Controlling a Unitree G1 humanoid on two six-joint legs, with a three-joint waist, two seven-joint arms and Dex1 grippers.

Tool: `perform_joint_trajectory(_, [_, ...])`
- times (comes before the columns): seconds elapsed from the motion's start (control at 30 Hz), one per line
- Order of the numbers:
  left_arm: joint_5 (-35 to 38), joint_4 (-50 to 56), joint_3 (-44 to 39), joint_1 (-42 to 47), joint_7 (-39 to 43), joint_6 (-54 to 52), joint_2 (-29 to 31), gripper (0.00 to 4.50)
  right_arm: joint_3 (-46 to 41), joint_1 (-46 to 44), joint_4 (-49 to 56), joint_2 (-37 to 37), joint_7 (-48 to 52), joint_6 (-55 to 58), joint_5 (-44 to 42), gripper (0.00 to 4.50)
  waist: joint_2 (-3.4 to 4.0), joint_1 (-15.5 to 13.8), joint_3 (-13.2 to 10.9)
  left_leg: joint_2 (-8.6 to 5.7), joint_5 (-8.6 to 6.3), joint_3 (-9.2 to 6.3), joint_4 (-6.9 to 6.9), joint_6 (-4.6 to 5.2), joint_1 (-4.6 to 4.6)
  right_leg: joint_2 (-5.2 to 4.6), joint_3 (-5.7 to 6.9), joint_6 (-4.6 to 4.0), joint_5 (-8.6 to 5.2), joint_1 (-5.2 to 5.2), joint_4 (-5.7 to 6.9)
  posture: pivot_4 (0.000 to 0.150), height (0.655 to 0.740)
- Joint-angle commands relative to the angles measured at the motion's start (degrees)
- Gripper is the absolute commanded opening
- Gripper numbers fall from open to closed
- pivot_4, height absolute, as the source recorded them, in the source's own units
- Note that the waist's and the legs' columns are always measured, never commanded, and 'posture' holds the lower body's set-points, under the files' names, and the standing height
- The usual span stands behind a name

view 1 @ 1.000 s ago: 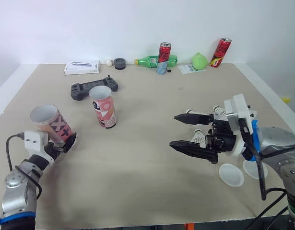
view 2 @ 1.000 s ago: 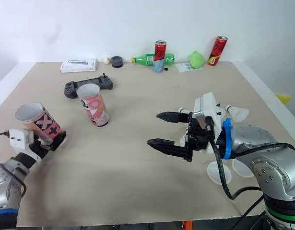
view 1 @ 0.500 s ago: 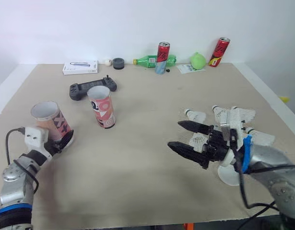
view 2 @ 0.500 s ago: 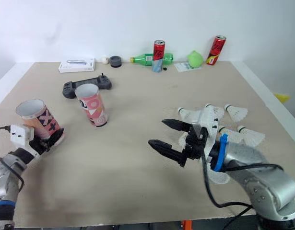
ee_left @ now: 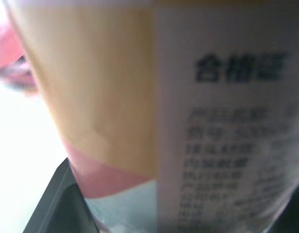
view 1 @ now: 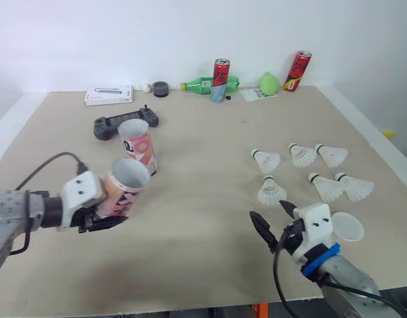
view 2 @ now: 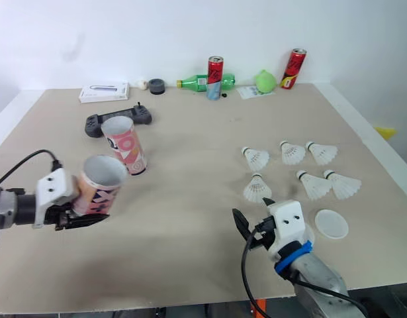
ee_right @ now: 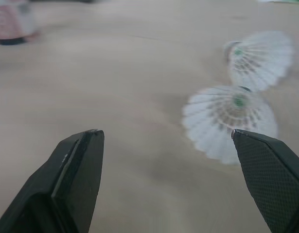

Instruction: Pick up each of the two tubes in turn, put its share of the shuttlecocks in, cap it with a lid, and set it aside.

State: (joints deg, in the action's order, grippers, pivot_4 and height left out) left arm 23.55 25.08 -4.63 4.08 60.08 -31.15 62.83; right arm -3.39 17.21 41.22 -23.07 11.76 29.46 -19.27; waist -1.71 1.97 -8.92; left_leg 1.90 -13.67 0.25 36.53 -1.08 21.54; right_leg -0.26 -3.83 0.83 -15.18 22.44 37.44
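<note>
We see one tube (view 1: 124,189) raised off the table (view 1: 203,265) at its left side, tilted so that its open mouth faces up and toward the right; the left gripper (view 1: 110,212) is closed around its lower body, and in the left wrist view the printed label sits hard against a black finger (ee_left: 57,204); we cannot see into the tube far enough to tell what it holds. The second tube (view 1: 138,146) stands upright on the table just behind the held one, mouth open, apart from it. Six shuttlecocks lie on the right half of the table in two loose rows; the far row has three (view 1: 265,159) (view 1: 301,154) (view 1: 332,154), and the near row has three more (view 1: 271,191) (view 1: 325,187) (view 1: 354,187). A white lid (view 1: 342,226) lies flat near the front right, just in front of the near row. The right gripper (view 1: 269,215) hovers low by the front edge with its fingers spread wide and nothing between them; the nearest shuttlecock lies just ahead of it, as the right wrist view also shows. A black game controller (view 1: 124,123) lies behind the standing tube; along the far edge are a white box (view 1: 108,95), a green bottle (view 1: 203,84) on its side, and two red cans (view 1: 220,80) (view 1: 294,71).
</note>
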Motion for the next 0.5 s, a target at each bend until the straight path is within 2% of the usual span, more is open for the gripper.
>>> perform_joint_trajectory(0.03, [-3.9,2.7,6.8,3.8,0.2,-3.9,1.9,2.73,1.1,-4.4,-4.4,2.7,-3.4,-0.9,3.8,4.5,-0.01,0.2,0.0,0.01,0.0,0.05,-0.03,0.0,-0.02,0.07,-0.07,-0.01,0.0,0.02,0.0,0.15,0.74])
perform_joint_trajectory(0.2, [-5.9,2.5,12.4,9.0,0.1,-7.4,0.7,2.73,2.8,-10.8,-13.1,7.1,-5.3,-4.3,7.7,4.5,-0.05,0.4,0.0,-0.07,-0.01,0.11,-0.12,0.01,0.28,0.31,-0.22,0.25,0.14,0.35,0.03,0.15,0.74])
perform_joint_trajectory(0.3, [-6.7,2.0,13.7,10.2,0.1,-7.7,0.0,2.73,4.0,-13.6,-16.1,9.2,-6.1,-5.8,9.6,4.5,0.09,0.3,0.1,-0.13,-0.01,0.09,-0.11,0.01,0.73,0.32,-0.2,0.24,0.16,0.72,0.08,0.15,0.74])
perform_joint_trajectory(0.43, [-7.3,1.3,13.9,11.0,0.0,-7.7,-0.8,2.73,3.4,-15.3,-18.5,12.5,-8.9,-6.0,11.4,4.5,0.11,0.0,0.1,-0.16,0.0,0.07,-0.1,0.01,0.75,0.27,-0.19,0.26,0.13,0.73,0.16,0.15,0.74])
perform_joint_trajectory(0.47, [-7.5,1.2,13.9,11.0,0.1,-7.6,-0.9,2.73,3.3,-15.4,-18.8,12.9,-9.2,-6.2,11.8,4.11,0.11,0.0,0.1,-0.16,0.0,0.07,-0.07,0.01,0.74,0.26,-0.19,0.28,0.15,0.72,0.18,0.15,0.74])
perform_joint_trajectory(0.5, [-7.8,1.1,14.0,10.9,0.1,-7.5,-1.1,2.73,3.1,-15.4,-19.2,13.1,-9.6,-6.6,12.3,3.98,0.11,0.0,0.1,-0.16,0.01,0.06,-0.05,0.03,0.74,0.25,-0.2,0.3,0.17,0.72,0.19,0.15,0.74])
